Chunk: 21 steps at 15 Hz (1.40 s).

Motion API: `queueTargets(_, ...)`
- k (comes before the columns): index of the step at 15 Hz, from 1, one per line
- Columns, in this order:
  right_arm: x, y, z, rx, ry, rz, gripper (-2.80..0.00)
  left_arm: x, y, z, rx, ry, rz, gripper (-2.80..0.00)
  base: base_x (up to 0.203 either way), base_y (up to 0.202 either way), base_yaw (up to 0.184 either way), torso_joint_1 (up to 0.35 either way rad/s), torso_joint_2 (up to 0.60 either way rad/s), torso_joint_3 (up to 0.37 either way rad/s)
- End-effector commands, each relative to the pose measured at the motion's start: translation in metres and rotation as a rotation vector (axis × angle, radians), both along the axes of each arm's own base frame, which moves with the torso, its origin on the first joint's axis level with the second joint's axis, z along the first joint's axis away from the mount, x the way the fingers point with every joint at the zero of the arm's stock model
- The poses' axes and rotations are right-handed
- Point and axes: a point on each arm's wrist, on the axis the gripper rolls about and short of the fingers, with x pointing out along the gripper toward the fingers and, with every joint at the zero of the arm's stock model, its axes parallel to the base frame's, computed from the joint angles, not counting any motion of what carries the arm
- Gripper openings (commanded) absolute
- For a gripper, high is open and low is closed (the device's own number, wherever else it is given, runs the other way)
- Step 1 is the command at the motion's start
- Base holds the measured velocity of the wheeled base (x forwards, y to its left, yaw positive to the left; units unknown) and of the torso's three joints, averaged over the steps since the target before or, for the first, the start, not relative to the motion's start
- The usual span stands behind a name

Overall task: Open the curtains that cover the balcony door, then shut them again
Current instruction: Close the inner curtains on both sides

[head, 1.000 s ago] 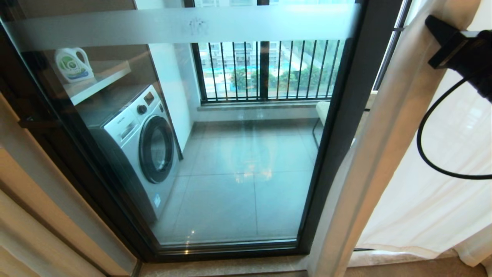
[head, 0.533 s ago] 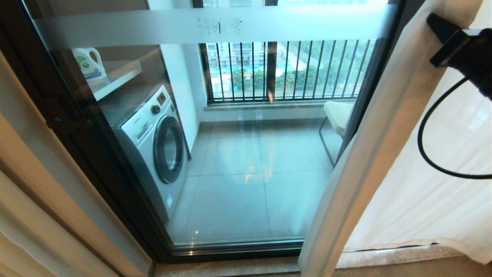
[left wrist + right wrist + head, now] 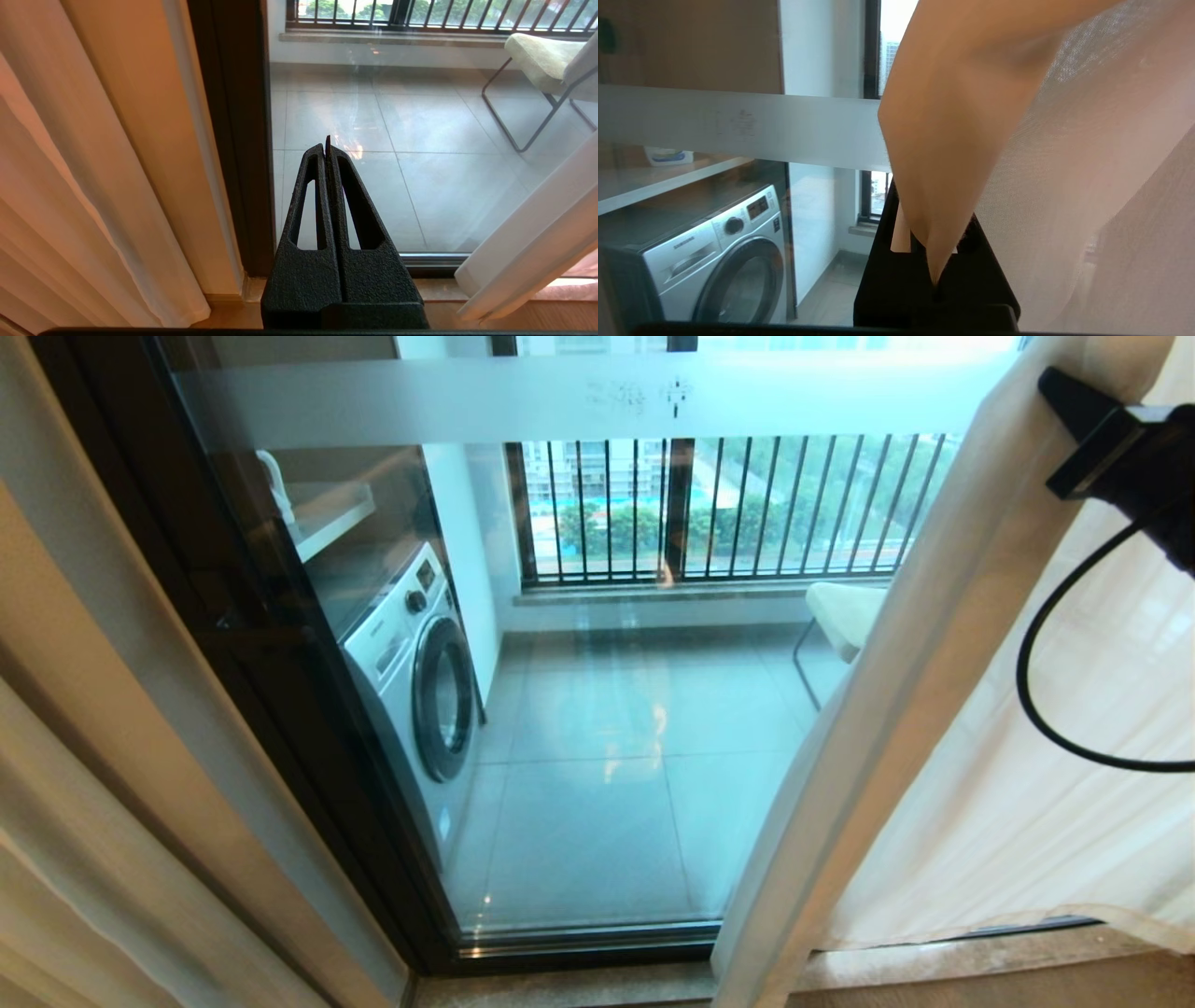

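Note:
The balcony door (image 3: 597, 728) fills the middle of the head view, with glass in a dark frame and a frosted band across the top. One of the curtains (image 3: 896, 709), sheer white with a hemmed leading edge, hangs at the right and slants over the door's right side. My right gripper (image 3: 1050, 387) is at the upper right, shut on that leading edge. In the right wrist view the fabric (image 3: 952, 140) is pinched between the black fingers (image 3: 882, 242). My left gripper (image 3: 327, 142) is shut and holds nothing, pointing at the lower glass beside the door frame (image 3: 233, 140).
Behind the glass stand a washing machine (image 3: 420, 681), a shelf above it (image 3: 327, 518), a pale chair (image 3: 845, 611) and the black-barred railing window (image 3: 728, 509). Thick tan drapes (image 3: 112, 803) hang at the left. A black cable (image 3: 1036, 691) loops below the right wrist.
The whole head picture has shifted right, so the camera moved left. The curtain edge in my right gripper now hides the door's right frame post and covers more glass.

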Motion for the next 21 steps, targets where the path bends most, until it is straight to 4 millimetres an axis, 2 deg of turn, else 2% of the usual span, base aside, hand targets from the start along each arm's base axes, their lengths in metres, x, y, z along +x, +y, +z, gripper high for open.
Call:
queueTargets(1, -0.001, 0.0, 0.001, 0.0, -0.007, 0.002, -2.8, 0.0, 0.0, 0.0, -0.002, -0.002, -0.001, -2.8, 0.0, 0.098, 0.003, 0.002, 0.0, 0.002)
queueTargets(16, -0.007, 0.0, 0.006, -0.019, -0.03, -0.011, -2.8, 0.0, 0.0, 0.0, -0.004, -0.002, 0.001, -2.8, 0.0, 0.0, 0.0, 0.0, 0.0, 0.0)
queueTargets(21, -0.005, 0.039, 0.007, -0.085, -0.06, 0.072, -2.8, 0.0, 0.0, 0.0, -0.004, -0.002, -0.001, -2.8, 0.0, 0.0, 0.0, 0.0, 0.0, 0.0)
